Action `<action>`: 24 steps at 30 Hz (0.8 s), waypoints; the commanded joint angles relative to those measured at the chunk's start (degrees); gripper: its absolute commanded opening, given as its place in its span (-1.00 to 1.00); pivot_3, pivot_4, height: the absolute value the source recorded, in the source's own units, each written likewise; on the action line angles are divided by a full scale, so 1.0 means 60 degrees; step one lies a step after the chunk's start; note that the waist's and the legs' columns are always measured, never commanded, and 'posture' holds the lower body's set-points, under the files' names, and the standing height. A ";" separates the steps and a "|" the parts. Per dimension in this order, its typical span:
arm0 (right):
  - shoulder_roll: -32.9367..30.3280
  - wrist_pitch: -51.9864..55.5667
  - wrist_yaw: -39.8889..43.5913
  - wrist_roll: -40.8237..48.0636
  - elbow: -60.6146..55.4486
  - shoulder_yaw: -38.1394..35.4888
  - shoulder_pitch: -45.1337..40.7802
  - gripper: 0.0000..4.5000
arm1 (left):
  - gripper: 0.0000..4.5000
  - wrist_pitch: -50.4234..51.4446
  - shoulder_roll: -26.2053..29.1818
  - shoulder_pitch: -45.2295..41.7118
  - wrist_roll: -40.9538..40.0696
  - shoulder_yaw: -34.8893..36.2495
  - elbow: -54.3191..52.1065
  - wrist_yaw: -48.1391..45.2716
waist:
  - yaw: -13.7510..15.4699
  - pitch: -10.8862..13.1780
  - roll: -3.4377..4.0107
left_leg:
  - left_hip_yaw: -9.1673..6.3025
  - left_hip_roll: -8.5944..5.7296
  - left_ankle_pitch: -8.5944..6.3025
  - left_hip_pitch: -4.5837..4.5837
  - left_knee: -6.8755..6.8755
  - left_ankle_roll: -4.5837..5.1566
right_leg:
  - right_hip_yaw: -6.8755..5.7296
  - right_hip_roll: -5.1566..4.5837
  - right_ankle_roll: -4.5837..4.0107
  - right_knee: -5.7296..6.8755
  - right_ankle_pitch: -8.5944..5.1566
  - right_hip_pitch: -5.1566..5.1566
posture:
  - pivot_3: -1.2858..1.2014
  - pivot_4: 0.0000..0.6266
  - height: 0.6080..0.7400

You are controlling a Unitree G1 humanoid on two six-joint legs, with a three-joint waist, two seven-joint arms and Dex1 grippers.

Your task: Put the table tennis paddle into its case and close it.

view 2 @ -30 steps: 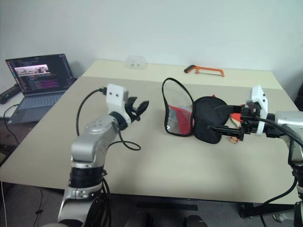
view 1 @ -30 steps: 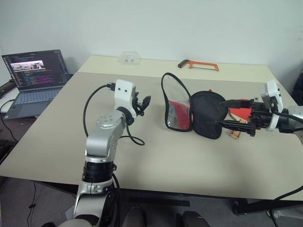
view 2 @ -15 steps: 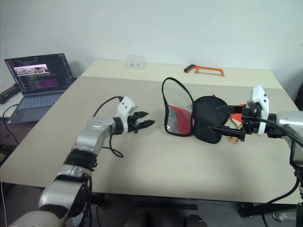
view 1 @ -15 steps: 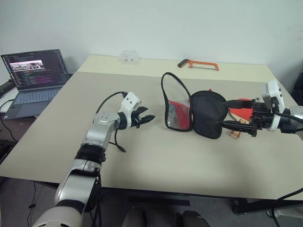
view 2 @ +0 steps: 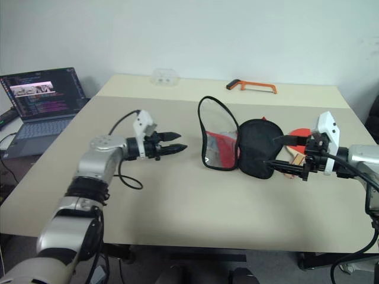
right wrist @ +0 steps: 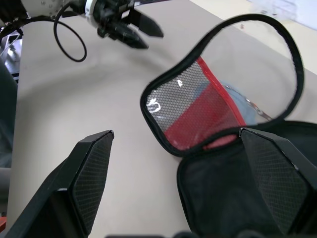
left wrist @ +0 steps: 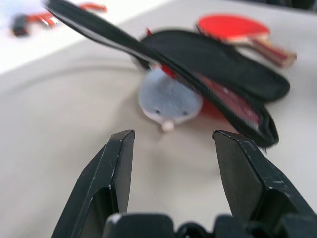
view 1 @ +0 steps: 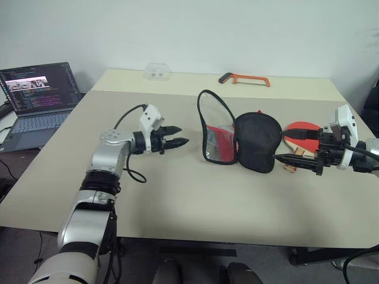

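The case [view 1: 257, 142] lies unzipped in the middle of the table, its black half flat and its red and mesh flap [view 1: 216, 135] standing upright. Just right of it lies the table tennis paddle [view 1: 303, 129], red face up, outside the case; the left wrist view shows it behind the case as paddle [left wrist: 233, 27]. My left gripper [view 1: 182, 134] hovers open and empty a short way left of the flap, pointing level at it. My right gripper [view 2: 272, 151] stands wide open at the case's right edge, over the paddle's handle, holding nothing.
An orange hacksaw [view 1: 246, 79] and a clear plastic box [view 1: 157, 72] lie along the table's far edge. An open laptop [view 1: 35, 89] sits off the table's left side. Bare tabletop [view 1: 195, 201] stretches in front of the case.
My left arm has dropped its elbow and swung the gripper from raised to level, pointing at the case. The right gripper has kept still. The camera has shifted slightly.
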 commanded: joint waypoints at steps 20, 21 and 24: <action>0.0353 -0.0350 -0.0226 -0.0408 0.0251 0.0275 -0.0607 1.00 | 0.21 -0.0461 -0.2887 -0.1339 0.0985 -0.0092 0.1455 0.3532 | 0.0001 0.0000 0.0000 | -0.0002 -0.0009 0.0000 0.0001 0.0005 0.0000 | 0.0005 -0.0001 0.0006 -0.0005 0.0004 0.0007 | 0.03 -0.52 1.00; 0.0351 -0.0347 -0.0223 -0.0405 0.0251 0.0271 -0.0606 1.00 | 0.21 -0.0467 -0.2951 -0.1350 0.1046 -0.0122 0.1524 0.3605 | 0.0002 0.0000 0.0000 | -0.0002 -0.0010 0.0000 0.0001 0.0005 0.0000 | 0.0005 -0.0001 0.0006 -0.0005 0.0004 0.0007 | 0.03 -0.52 1.00; 0.0350 -0.0330 -0.0239 -0.0400 0.0229 0.0266 -0.0597 1.00 | 0.21 -0.0503 -0.3140 -0.1359 0.1144 -0.0179 0.1583 0.3735 | 0.0003 0.0000 0.0000 | 0.0000 -0.0011 0.0000 0.0000 0.0006 0.0000 | 0.0006 -0.0002 0.0007 -0.0005 0.0004 0.0008 | 0.03 -0.52 1.00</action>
